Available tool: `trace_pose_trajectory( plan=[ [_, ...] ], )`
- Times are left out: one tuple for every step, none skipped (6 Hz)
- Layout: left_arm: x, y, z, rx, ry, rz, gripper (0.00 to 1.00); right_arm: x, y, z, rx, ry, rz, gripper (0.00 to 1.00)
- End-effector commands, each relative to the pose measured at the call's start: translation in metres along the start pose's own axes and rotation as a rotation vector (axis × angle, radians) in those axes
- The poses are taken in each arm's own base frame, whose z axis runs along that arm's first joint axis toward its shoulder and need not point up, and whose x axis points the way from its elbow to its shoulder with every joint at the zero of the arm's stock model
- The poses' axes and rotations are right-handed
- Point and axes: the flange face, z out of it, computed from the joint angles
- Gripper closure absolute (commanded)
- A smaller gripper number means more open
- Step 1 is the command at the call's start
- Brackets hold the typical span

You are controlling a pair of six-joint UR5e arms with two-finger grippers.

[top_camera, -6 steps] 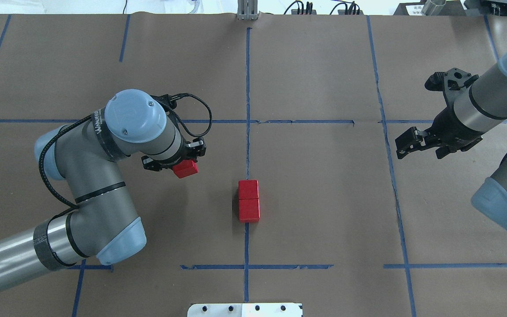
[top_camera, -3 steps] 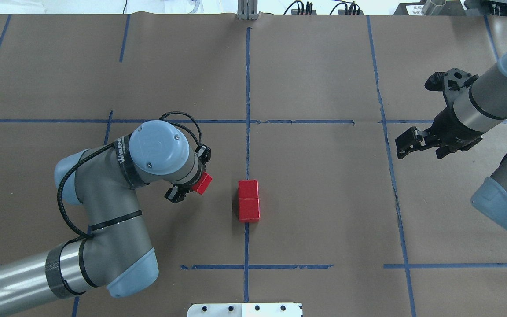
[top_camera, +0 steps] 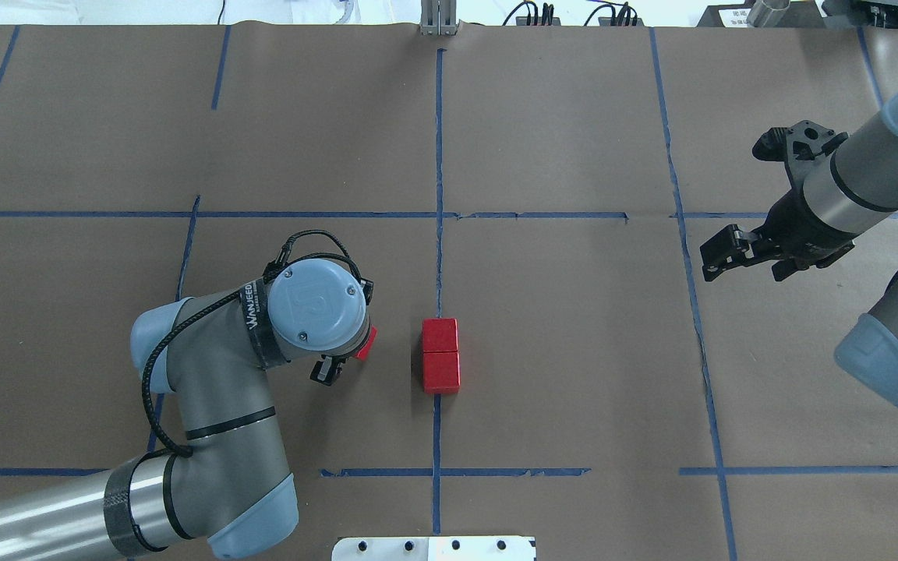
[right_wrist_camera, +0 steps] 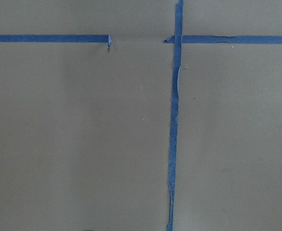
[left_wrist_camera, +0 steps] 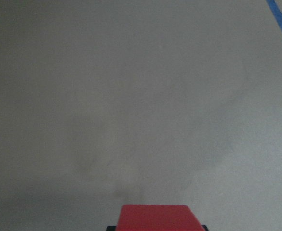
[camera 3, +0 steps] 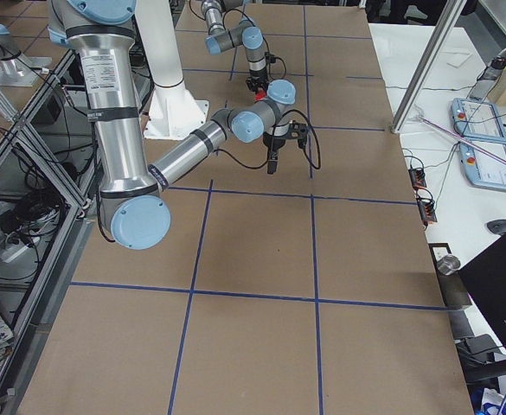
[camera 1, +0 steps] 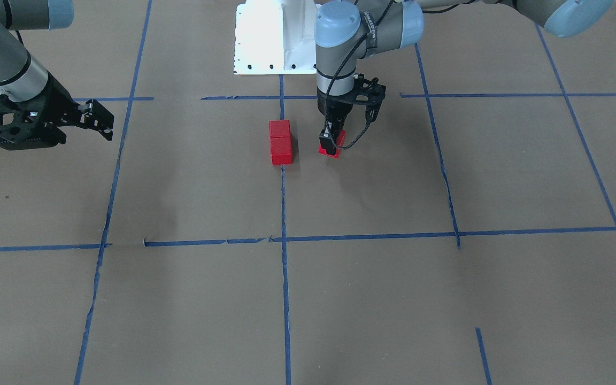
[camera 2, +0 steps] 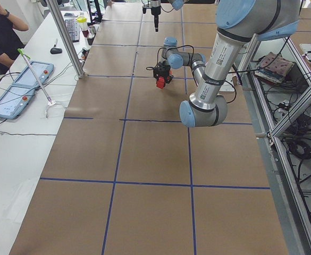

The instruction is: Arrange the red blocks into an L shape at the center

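**Legible markings.** White capitals on the black band [top_camera: 256,323] around the left arm's [top_camera: 215,389] wrist appeared to read "WANJEED"; a smaller line beneath them could not be read. The light blue joint cap [top_camera: 316,305] beside the band carried a faint embossed "UR" mark. White labels on the upright arm tubes [camera 2: 217,56] [camera 3: 105,73] bore print too small to read. No other text or numbers were legible.

Even, diffuse overhead light fills the fixed views; the brown paper bench [top_camera: 574,351] carries only soft, faint shadows and no glare. The left wrist view is dim, greyish and hazy, with the red block [left_wrist_camera: 155,217] blurred at its bottom edge.
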Motion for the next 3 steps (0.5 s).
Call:
trace_pose_trajectory(
  plan=[
    [0.008,0.004,0.004,0.02,-0.017,-0.117,1.0,0.0,0.0,0.0,0.0,0.0,0.0,0.0],
    [0.022,0.002,-0.008,0.025,-0.033,-0.217,1.0,0.0,0.001,-0.001,0.0,-0.001,-0.001,0.0],
    [0.024,0.01,-0.016,-0.008,-0.056,-0.274,1.0,0.0,0.001,-0.001,0.001,-0.002,0.0,0.0]
  ],
)
